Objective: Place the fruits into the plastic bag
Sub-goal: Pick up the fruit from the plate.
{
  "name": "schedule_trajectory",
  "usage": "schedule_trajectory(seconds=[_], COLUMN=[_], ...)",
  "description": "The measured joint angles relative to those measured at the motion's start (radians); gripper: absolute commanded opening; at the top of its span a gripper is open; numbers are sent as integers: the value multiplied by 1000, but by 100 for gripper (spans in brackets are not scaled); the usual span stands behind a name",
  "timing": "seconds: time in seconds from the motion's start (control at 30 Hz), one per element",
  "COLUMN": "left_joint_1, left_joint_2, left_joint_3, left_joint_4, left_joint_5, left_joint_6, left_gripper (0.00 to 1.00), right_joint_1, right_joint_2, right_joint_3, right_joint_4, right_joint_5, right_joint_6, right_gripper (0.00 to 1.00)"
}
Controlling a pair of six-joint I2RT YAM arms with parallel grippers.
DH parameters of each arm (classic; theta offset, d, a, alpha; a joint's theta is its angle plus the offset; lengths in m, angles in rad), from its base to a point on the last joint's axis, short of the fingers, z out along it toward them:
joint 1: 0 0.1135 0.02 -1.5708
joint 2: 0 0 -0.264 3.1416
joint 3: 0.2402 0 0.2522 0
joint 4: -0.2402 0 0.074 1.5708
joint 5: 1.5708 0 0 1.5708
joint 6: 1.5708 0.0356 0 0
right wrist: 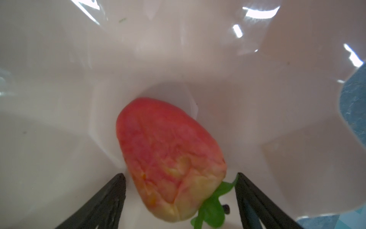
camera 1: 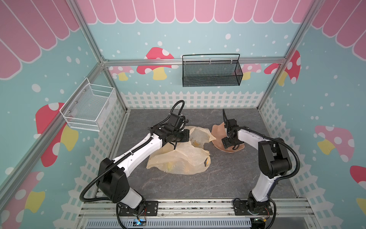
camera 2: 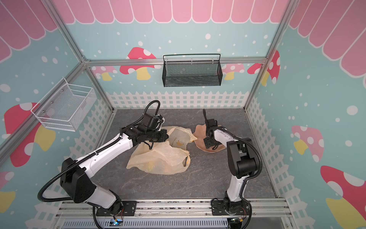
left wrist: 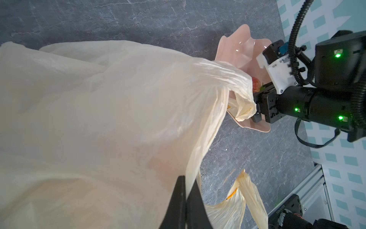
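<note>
My left gripper (left wrist: 184, 186) is pressed fully together on a fold of the plastic bag (left wrist: 99, 119). The thin cream film is pinched between its two black fingers (left wrist: 175, 208) and spreads out ahead of the fingertips, filling most of that wrist's view. From the pinch the bag sags down onto the grey table (camera 1: 227, 178) below that gripper. In a top view, yellow shapes (camera 1: 170, 166) show through the film in the part that lies nearest my bases; I cannot tell which fruits they are.

My right gripper (right wrist: 180, 174) is down inside the pink bowl (right wrist: 178, 59) with its jaws standing wide apart and nothing gripped. A red fruit (right wrist: 164, 150) lies on the bowl's floor, partly between the fingertips and partly ahead of them. Its rounded end points away from my wrist and its green leaves point back toward it. One finger stands clear of the fruit. The other is right at the tip of a leaf, and I cannot tell whether they touch.

The bowl sits just beside the bag, on my right gripper's side of it. Seen from the left wrist, a crumpled handle loop (left wrist: 105, 111) of the bag reaches over the bowl's rim, close up to my right fingertips
</note>
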Motion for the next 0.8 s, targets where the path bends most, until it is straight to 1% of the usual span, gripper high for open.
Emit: schedule_trajectory(seconds=[0.17,0.33,0.5,0.63,0.7,0.8], left_joint_1=[0,0,0,0,0,0], left_joint_2=[0,0,0,0,0,0], left_joint_3=[0,0,0,0,0,0], left_joint_4=[-1,-4,-5,-5,-5,-5], left_joint_5=[-6,-10,-12,-14,-14,-14], left_joint_6=[0,0,0,0,0,0], left_gripper=[0,0,0,0,0,0], right_joint_1=[-1,-7,-14,-20,-21,-21], right_joint_2=[31,69,86,86,86,75], right_joint_3=[47,77,79,79,79,78], right_joint_4=[13,28,39,42,41,37], right_joint_5=[6,4,-5,-16,-20,-28], right_joint_6=[-4,-16,-13,-8,-4,6], right_gripper=[83,70,63,61,56,52])
